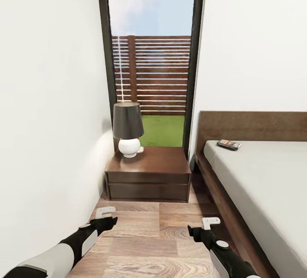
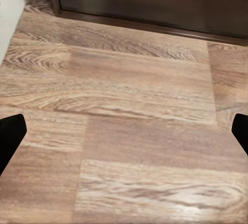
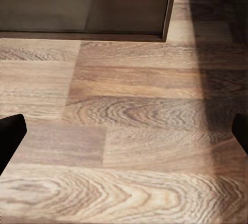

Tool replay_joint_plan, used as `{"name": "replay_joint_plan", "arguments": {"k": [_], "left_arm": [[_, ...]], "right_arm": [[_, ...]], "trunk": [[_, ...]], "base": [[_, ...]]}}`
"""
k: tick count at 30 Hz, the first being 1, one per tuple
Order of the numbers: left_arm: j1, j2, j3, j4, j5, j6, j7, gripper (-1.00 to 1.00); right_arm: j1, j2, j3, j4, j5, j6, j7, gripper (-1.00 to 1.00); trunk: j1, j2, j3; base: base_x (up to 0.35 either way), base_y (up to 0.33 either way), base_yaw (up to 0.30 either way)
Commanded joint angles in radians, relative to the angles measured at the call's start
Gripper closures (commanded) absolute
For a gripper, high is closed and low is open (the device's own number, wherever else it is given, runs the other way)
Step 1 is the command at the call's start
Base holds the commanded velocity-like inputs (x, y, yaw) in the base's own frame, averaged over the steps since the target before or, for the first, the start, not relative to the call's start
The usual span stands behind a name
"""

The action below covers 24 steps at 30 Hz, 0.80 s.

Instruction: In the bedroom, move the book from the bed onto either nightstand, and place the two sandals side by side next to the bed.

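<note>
One book (image 1: 229,144) is lying flat on the bed (image 1: 264,175), near the headboard end and close to the mattress edge that is facing the nightstand (image 1: 148,174). Cover is showing dark with an orange band; finer detail is too small to read.

Handling, as judged: a thin paperback, likely light and somewhat flexible, not fragile, with a smooth cover that may be slipping under a shallow pinch. Lying flat on a soft mattress, it is offering little to grip from above; taking it across a long edge, with one finger pressing into the mattress beneath, is looking the surest hold. The corner nearest the mattress edge is looking the easiest to reach.

Destination: the nightstand is standing between the white wall and the bed, below the window (image 1: 151,56). A lamp (image 1: 127,129) is occupying its rear left part; the front and right of the top are bare wood.

Left gripper (image 1: 106,214) is hovering over the wood-plank floor (image 2: 129,131), fingers spread apart, holding nothing. Right gripper (image 1: 207,224) is hovering likewise, fingers spread, holding nothing. Both wrist views are looking down at the floor with the nightstand's base beyond.

Sandals: not entered at this moment.
</note>
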Motion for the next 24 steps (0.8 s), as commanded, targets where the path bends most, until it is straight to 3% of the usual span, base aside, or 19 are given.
{"name": "replay_joint_plan", "arguments": {"k": [1,24], "left_arm": [[0.0,0.001,-0.008,-0.001,0.01,0.001,-0.002,-1.0],[0.0,-0.001,-0.008,0.0,0.01,0.002,-0.002,-1.0]], "right_arm": [[-0.001,-0.001,0.006,0.0,-0.011,-0.002,0.0,-1.0],[-0.001,-0.001,0.006,0.0,-0.01,-0.001,0.0,-1.0]], "trunk": [[-0.004,0.007,0.002],[-0.092,0.168,0.041]], "base": [[0.0,0.0,0.0],[0.0,0.0,0.0]]}}
